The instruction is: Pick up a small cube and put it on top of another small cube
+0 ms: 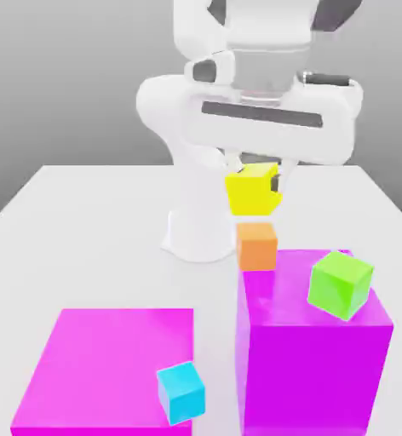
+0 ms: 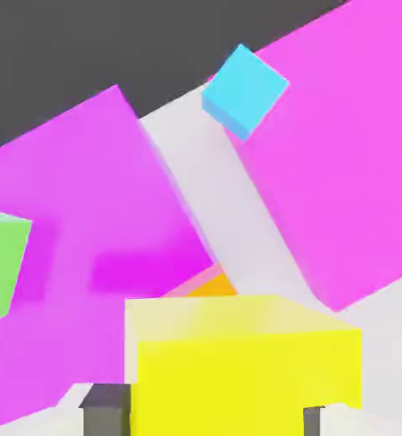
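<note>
Carrying the yellow cube [image 1: 253, 192] above the table [image 1: 85, 221], the gripper [image 1: 255, 174] is clamped on it, fingers closed against its sides, and the cube hangs clear of every surface. Taking the orange cube [image 1: 257, 245] as the landmark: the yellow cube sits just above it in the exterior view, slightly toward that view's left, with a thin gap between the two, so they are near but not touching. The orange cube rests on the back part of the tall magenta block [image 1: 315, 349], which also carries the lime green cube [image 1: 341, 283] on its top, tilted at the edge toward the exterior view's right. The flat magenta block [image 1: 102, 366] lies well apart from the orange cube, toward the exterior view's left and nearer the camera, with the cyan cube [image 1: 181, 392] at its near corner. In the hand view the yellow cube [image 2: 238, 366] fills the foreground and a sliver of the orange cube [image 2: 211, 285] peeks out just beyond its far edge (so the alignment looks close but not exact). By my reading the step in hand is the carry-over to the stack, with the pick already done. The next move calls for centring the yellow cube squarely over the orange one, then lowering gently until the faces meet, and only then letting go, since an off-centre release could tip it off.
</note>
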### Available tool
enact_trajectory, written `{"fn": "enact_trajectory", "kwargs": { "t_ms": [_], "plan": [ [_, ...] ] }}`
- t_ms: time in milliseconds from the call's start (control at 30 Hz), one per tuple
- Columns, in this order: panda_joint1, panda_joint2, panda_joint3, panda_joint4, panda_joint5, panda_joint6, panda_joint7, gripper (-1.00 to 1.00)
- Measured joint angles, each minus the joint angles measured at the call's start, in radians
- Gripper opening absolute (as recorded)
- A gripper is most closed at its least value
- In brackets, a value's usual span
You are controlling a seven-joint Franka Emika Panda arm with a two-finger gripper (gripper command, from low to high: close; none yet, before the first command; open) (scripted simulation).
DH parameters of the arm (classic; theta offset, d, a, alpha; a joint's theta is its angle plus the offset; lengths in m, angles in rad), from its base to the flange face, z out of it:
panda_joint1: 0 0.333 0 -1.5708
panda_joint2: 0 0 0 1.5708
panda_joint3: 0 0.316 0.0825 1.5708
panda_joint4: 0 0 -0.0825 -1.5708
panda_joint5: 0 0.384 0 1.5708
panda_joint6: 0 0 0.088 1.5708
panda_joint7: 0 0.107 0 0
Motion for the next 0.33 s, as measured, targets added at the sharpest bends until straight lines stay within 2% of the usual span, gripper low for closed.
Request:
{"fn": "enact_trajectory", "kwargs": {
  "t_ms": [200,333],
  "plan": [
    [-0.001,0.005,0.002,-0.008,-0.002,0.012,0.001,1.00],
    [-0.001,-0.043,-0.007,0.065,-0.007,-0.109,0.000,1.00]
  ]
}}
